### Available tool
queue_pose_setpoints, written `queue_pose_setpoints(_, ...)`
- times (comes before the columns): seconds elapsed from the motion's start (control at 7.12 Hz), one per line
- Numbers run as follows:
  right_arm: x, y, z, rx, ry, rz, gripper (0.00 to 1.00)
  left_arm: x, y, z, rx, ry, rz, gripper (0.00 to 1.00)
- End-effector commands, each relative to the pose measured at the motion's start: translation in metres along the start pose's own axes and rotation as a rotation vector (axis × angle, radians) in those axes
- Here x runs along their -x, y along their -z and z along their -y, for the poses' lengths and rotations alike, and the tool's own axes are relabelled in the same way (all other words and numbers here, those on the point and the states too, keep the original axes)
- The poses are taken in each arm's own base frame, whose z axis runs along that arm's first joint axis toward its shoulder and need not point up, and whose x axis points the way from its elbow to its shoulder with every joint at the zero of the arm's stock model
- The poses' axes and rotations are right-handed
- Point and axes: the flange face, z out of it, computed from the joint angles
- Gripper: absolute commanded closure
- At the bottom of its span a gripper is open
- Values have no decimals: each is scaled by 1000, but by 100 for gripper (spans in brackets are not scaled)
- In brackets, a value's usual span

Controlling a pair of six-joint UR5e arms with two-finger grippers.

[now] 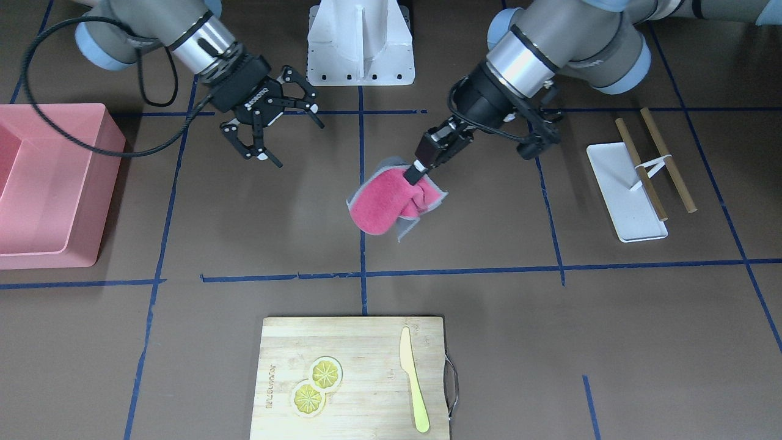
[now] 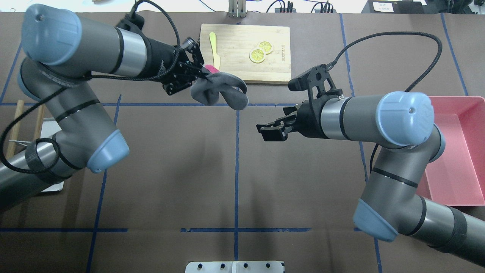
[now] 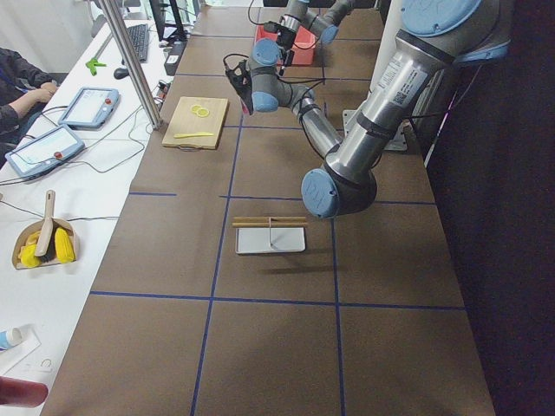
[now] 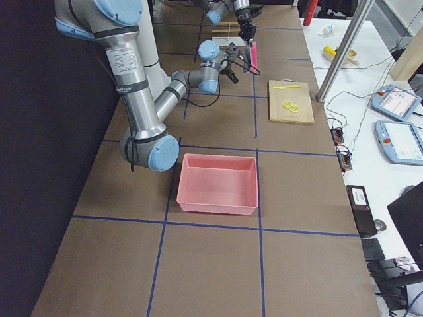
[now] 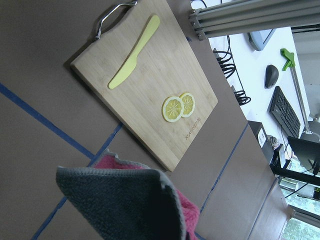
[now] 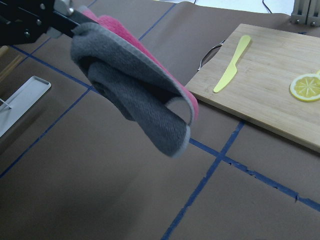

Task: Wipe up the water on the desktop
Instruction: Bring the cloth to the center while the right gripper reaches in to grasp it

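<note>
Looking from the front, a pink-and-grey cloth (image 1: 388, 208) is being gripped in the left jaws, which are being kept closed on its upper edge, over the middle of the brown, tape-gridded table (image 1: 244, 244). The right jaws are being held wide apart with nothing between them. From overhead, the cloth is being held just short of a cutting board (image 2: 246, 53). Through the left wrist camera, a yellow knife (image 5: 134, 52) and two lemon slices (image 5: 179, 106) are being shown lying on that board. Through the right wrist camera, the cloth is being seen hanging clear of the table.
</note>
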Motion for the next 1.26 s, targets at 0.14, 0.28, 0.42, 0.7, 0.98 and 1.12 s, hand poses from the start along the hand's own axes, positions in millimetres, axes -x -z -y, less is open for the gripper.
queue_pose_setpoints(0.14, 36, -21, -10, -36, 123, -137, 1, 14, -27, -45, 80, -44, 31, 98)
queue_pose_setpoints(0.28, 44, -23, -7, -33, 124, -134, 1, 15, -33, -59, 103, -57, 36, 98)
queue_pose_setpoints(0.42, 48, -24, -9, -30, 126, -127, 1, 11, -36, -68, 118, -64, 31, 98)
queue_pose_setpoints(0.7, 52, -26, -13, -22, 128, -121, 1, 16, -42, -79, 138, -78, 40, 98)
queue_pose_setpoints(0.98, 55, -27, -16, -20, 121, -115, 26, 15, -41, -80, 137, -79, 38, 98)
queue_pose_setpoints(1.12, 56, -26, -15, -22, 114, -114, 70, 16, -42, -79, 136, -78, 39, 98)
